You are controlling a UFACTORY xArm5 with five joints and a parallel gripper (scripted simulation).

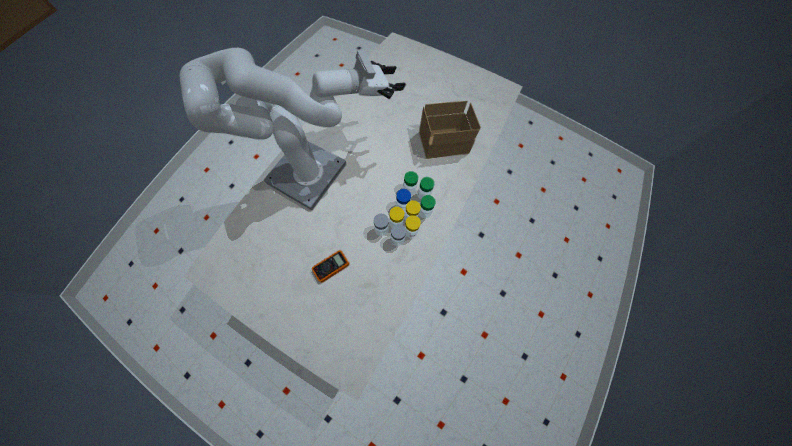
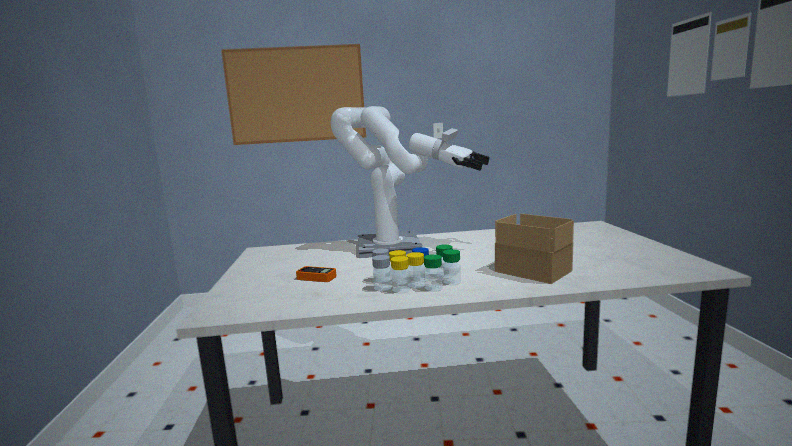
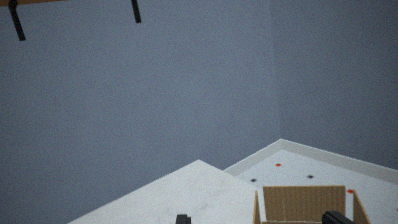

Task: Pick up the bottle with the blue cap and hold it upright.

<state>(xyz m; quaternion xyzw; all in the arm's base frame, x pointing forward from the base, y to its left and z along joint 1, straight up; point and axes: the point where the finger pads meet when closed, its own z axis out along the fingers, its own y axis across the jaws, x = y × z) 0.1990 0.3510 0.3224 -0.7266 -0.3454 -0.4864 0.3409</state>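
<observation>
The bottle with the blue cap (image 1: 403, 196) stands upright on the white table in a tight cluster of bottles, on the side nearest the arm's base; it also shows in the exterior view (image 2: 420, 250), mostly hidden behind other bottles. Green-capped bottles (image 1: 419, 182), yellow-capped bottles (image 1: 405, 214) and grey-capped bottles (image 1: 380, 221) stand around it, all upright. My gripper (image 1: 392, 78) (image 2: 475, 161) is open and empty, high above the table and far from the cluster. In the wrist view only the two fingertips show at the bottom edge.
An open cardboard box (image 1: 448, 128) (image 3: 305, 204) stands on the table beyond the cluster, below and ahead of the gripper. An orange multimeter (image 1: 330, 265) lies flat on the table, to the other side of the cluster. The arm's base plate (image 1: 304, 180) is near the bottles.
</observation>
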